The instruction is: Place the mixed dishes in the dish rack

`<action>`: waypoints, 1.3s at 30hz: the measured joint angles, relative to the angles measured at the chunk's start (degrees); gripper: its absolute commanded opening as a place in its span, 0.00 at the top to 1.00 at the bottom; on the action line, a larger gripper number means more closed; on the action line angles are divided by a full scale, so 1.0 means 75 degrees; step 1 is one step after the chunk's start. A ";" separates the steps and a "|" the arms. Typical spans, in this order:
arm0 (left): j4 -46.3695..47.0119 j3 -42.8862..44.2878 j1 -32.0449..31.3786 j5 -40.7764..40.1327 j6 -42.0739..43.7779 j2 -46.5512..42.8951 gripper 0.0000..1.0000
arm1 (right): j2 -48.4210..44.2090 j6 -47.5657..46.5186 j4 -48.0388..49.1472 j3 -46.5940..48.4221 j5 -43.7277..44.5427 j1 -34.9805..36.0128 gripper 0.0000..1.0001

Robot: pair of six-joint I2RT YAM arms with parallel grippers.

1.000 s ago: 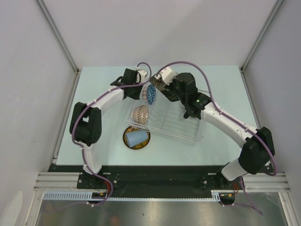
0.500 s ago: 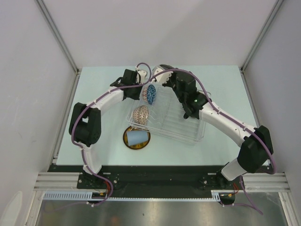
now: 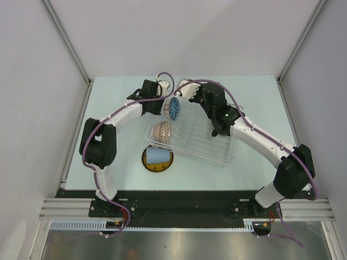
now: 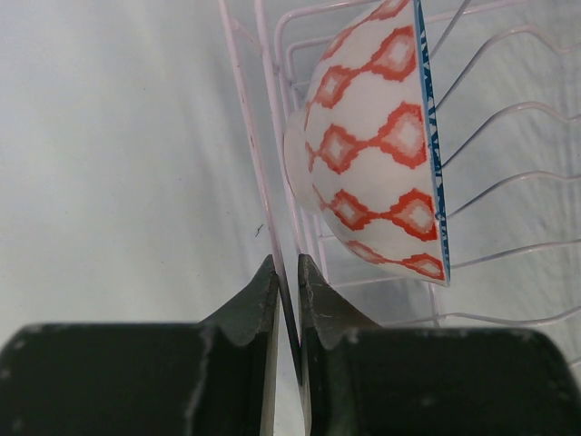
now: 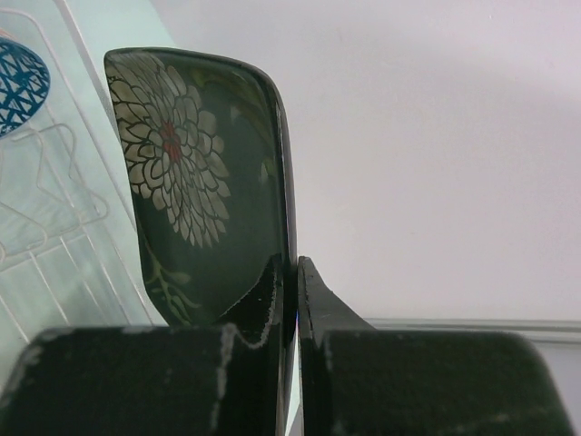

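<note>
- Currently two dishes are loaded: the blue bowl (image 3: 174,108) and the beige bowl (image 3: 162,131) stand on edge between the wires at the left end of the rack (image 3: 211,146).
- A third dish is in transit. The right tool (image 5: 290,263) is clamped tight on the lower edge of the square plate (image 5: 195,182), which rises upright straight ahead of its fingertips, floral face turned to the tool's left.
- From that tool, the rack wires and the blue bowl lie to the left of the plate and beyond it. The plate is held up over the rack's far edge, just right of the blue bowl, and by my reading it is not yet seated in a slot.
- The left tool (image 4: 286,268) is nearly shut, pinching the thin wire rim of the rack. The blue bowl's patterned outside sits just ahead and to the right of its fingertips, apart from them.
- Not yet loaded: the cup (image 3: 156,157) lies on its side on the yellow plate (image 3: 158,169), both on the counter (image 3: 255,103) just outside the rack's near left corner, well behind both tools.
- No mug shows in any view.
- Judgement: about a third done, the third dish close to placement.
</note>
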 measured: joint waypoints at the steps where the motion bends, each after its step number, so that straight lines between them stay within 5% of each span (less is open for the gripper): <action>1: 0.0000 0.0000 0.0000 0.0000 0.0000 0.0000 0.87 | 0.0000 0.0003 0.0000 0.0000 -0.0009 -0.0038 1.00; 39: 0.0070 -0.0041 0.0000 0.0003 -0.0175 -0.0012 0.88 | 0.0627 0.0265 -0.0050 -0.0163 -0.0475 -0.0364 1.00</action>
